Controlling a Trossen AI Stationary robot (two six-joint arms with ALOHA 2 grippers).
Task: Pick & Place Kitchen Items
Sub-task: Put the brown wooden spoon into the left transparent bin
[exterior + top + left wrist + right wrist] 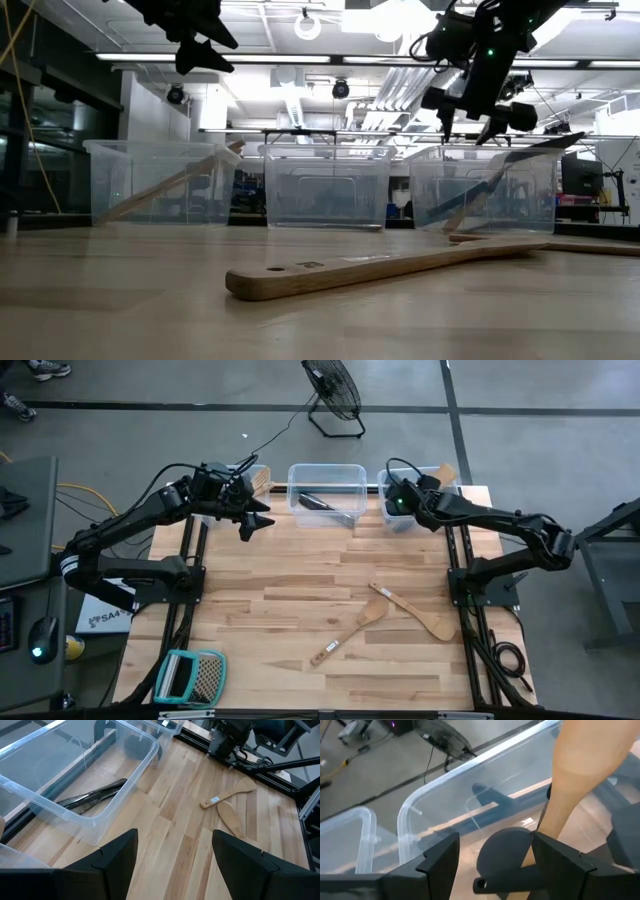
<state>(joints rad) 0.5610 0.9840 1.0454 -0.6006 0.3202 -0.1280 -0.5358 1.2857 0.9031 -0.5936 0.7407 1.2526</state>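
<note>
Right pincer (398, 503) hangs spread over the right bin (432, 525); left pincer (250, 520) spread too. Next, approach the two wooden spatulas (425, 615) on the counter (300, 620) squarely, mid-handle

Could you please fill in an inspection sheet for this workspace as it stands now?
Surface: wooden table, mostly bare.
Job's things: two wooden utensils lie crossed on the table; black utensils in the middle bin; more utensils in the left bin and right bin.
Clutter: teal-framed grater at the near left corner.
Grippers: left gripper open, empty, by the left bin; right gripper open above the right bin.
Cables: yellow cable left of the table.
Surroundings: floor fan behind.
</note>
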